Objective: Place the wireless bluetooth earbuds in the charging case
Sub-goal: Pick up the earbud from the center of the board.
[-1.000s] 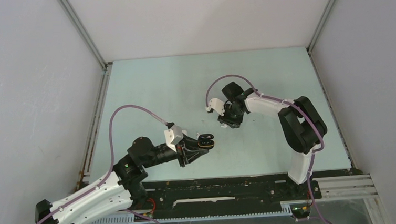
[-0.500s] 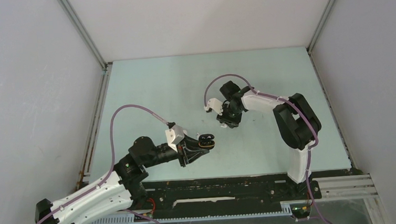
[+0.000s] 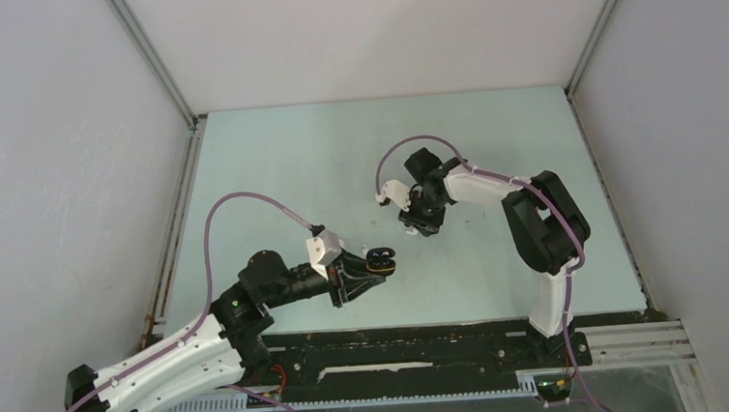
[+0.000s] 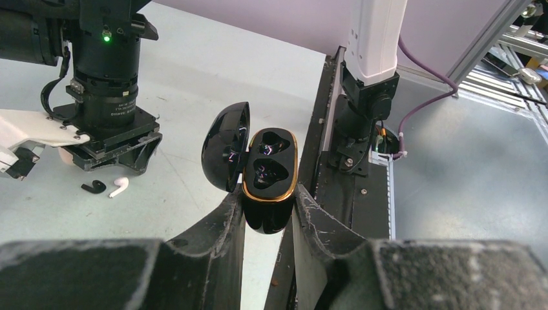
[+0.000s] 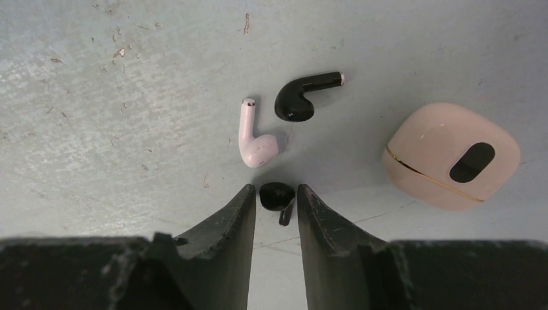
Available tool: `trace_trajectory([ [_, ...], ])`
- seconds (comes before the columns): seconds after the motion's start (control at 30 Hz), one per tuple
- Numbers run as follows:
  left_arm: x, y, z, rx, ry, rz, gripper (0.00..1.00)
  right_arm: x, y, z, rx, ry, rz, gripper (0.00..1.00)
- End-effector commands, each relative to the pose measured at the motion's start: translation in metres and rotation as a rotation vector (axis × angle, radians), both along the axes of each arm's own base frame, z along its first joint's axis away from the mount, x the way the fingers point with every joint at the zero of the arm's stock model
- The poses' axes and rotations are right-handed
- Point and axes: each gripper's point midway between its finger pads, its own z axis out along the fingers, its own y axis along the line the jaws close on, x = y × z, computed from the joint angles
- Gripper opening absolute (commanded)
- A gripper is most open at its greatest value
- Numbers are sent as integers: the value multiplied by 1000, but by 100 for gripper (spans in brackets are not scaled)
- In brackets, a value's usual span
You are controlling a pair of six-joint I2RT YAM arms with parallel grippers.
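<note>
While L end effector (image 4: 269, 205) clamps glossy, gold-rimmed blk charging case (image 4: 271, 169) w/ lid open, R end effector (image 5: 276, 192), pointing down, closes around small stemmed blk earbud (image 5: 276, 194).

The left arm (image 3: 173, 360) has a white shell dotted with small screws, and black joints. The right arm (image 3: 481, 190) pairs a white forearm and white post with bulky black joints. A purple cable (image 3: 244, 200) loops along each. The left gripper (image 4: 268, 200) and right gripper (image 5: 276, 192) each have 2 wedge-shaped fingers (image 4: 213, 226), matte black, scuffed grey.
</note>
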Motion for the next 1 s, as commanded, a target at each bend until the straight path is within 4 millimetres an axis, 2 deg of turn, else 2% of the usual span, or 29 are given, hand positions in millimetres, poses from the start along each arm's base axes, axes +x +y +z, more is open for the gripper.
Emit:
trace_trajectory([
  [0.0,-2,-1,23,-46,-20,-18,0,3,5,-2,13,17,-13,32],
  [0.17,-2,-1,22,-45,-19,-17,0,3,6,0,25,31,-25,22],
  [0.3,-2,-2,22,-42,-18,-19,0,5,7,9,55,30,-42,16],
  [0.47,-2,-1,23,-43,-21,-17,0,9,9,40,133,-1,-78,12],
  [0.57,-1,-1,23,-43,-24,-11,0,9,12,71,229,-13,-111,8],
  [0.7,2,-1,22,-43,-24,1,0,8,17,124,403,-35,-152,4],
  [0.83,10,-1,23,-62,-11,41,0,-6,24,188,595,-73,-133,1],
  [0.87,14,-1,27,-84,-11,61,0,-10,26,210,653,-101,-120,0],
  [0.97,26,-1,38,-156,6,124,0,-22,30,258,808,-149,-97,0],
])
